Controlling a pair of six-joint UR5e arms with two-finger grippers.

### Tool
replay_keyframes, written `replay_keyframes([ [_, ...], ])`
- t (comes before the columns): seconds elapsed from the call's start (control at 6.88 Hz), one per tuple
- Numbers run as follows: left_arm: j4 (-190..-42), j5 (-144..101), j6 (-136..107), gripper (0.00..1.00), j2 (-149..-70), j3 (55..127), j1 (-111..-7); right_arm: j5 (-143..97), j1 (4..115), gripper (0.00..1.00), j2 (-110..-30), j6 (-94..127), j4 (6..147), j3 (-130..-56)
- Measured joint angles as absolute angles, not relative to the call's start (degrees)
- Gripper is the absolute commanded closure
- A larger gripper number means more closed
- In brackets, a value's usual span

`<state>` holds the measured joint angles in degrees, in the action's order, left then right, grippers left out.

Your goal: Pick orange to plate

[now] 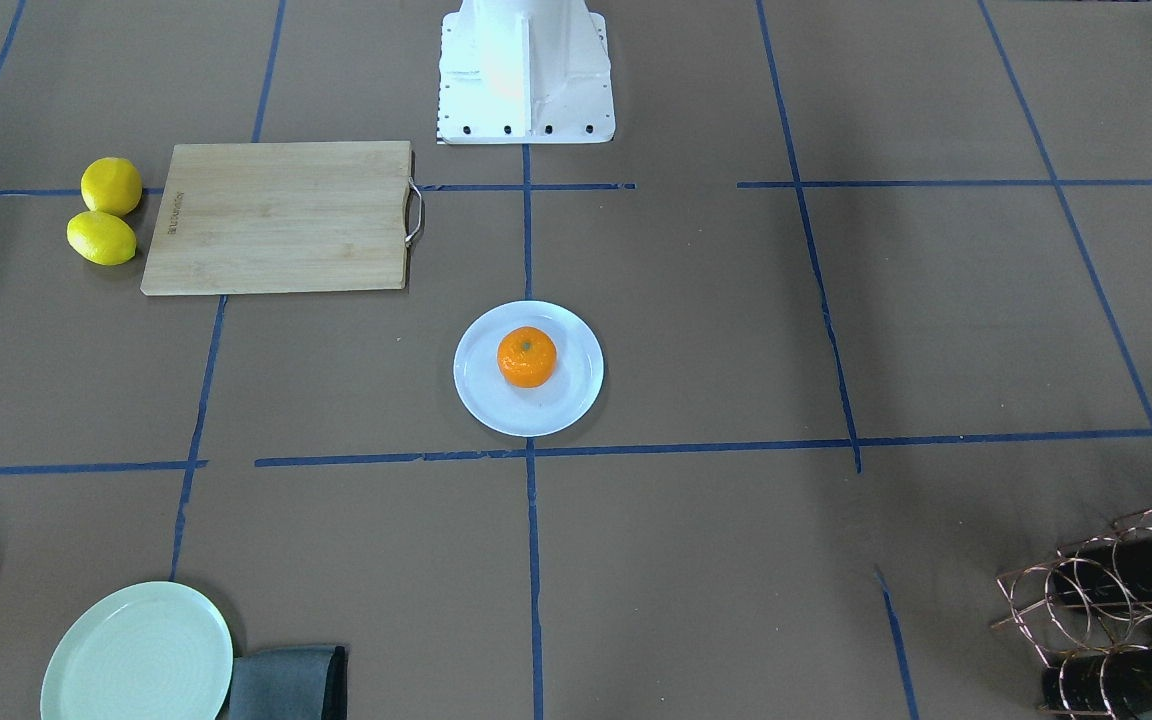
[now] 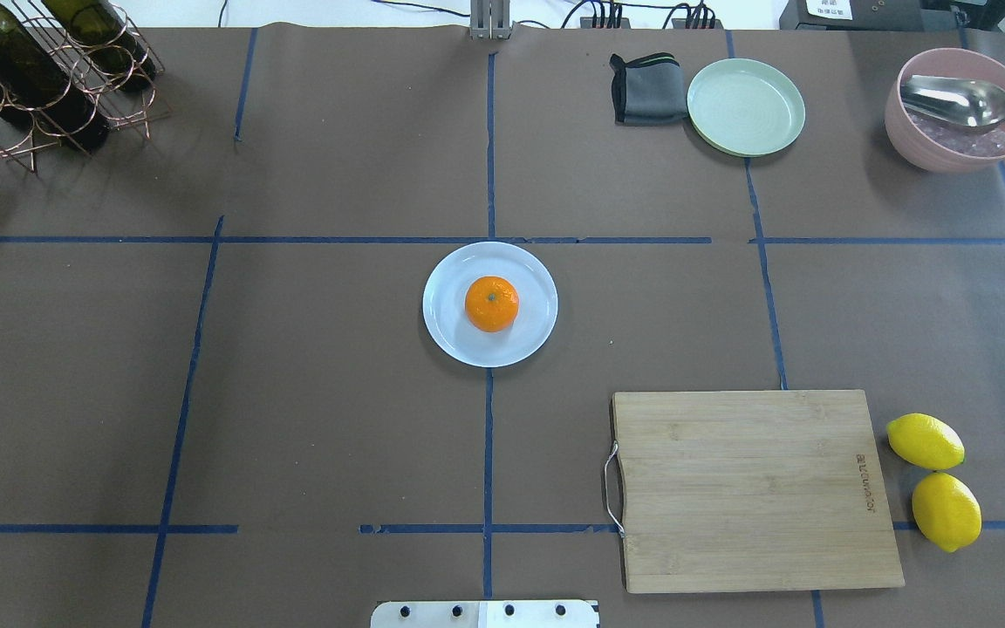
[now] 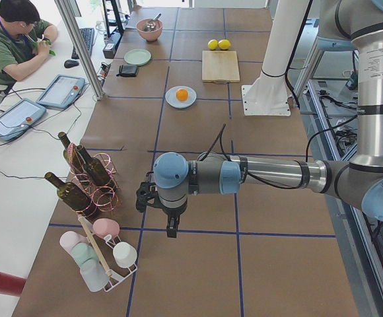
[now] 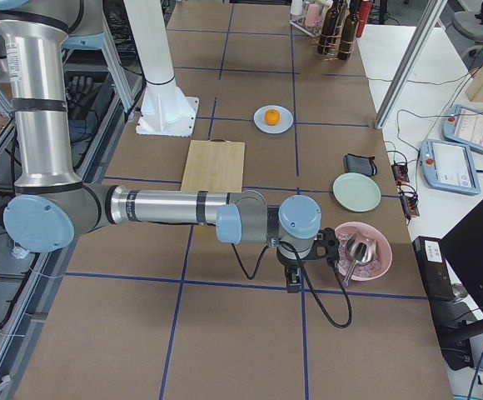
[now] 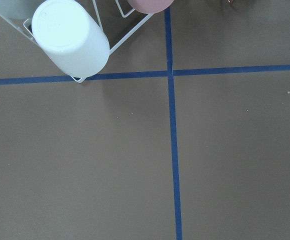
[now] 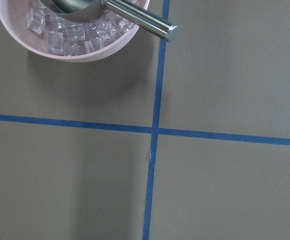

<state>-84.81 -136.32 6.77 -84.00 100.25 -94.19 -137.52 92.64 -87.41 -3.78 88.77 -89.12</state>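
- The orange (image 2: 492, 303) sits stem dimple up on the pale bluish-white plate (image 2: 450, 342) at the middle of the table (image 2: 311, 419), a little off the plate's centre and inside the raised rim. Judged from this layout, the placing looks done.
- The left gripper (image 3: 171, 230) hangs over bare table at one end, near a rack of cups, with a white cup (image 5: 71, 40) in its wrist view. It is well apart from the fruit.
- The right gripper (image 4: 292, 285) hangs at the other end, just beside the pink bowl of ice (image 6: 45, 47) with its metal scoop (image 6: 135, 17).
- You cannot tell whether either claw is apart or together. Only the side cameras show them, and neither wrist view shows fingers.
- To do this step well, hold both arms out where they are and make no sweep across the centre. The plate is light and probably slides on the paper.
- If you must reseat the fruit, come straight down over it, grip across its wide sides and let go low, so it does not roll to the rim.
- Do not confuse the targets: the two lemons (image 2: 925, 441) beside the bamboo cutting board (image 2: 729, 488) and the pale green plate (image 2: 745, 106) are not part of this.
- The writing in view includes a burnt-in mark on the board near the lemons, too small to read. The orange and plate show no label.
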Motion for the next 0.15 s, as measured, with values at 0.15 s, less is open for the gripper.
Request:
replay_keyframes([
  [0.15,-84.8,-136.3,6.8,0.00,-84.0,100.2,-94.2,-137.5,92.6,0.00,-87.4,-3.8,88.8,-89.1],
])
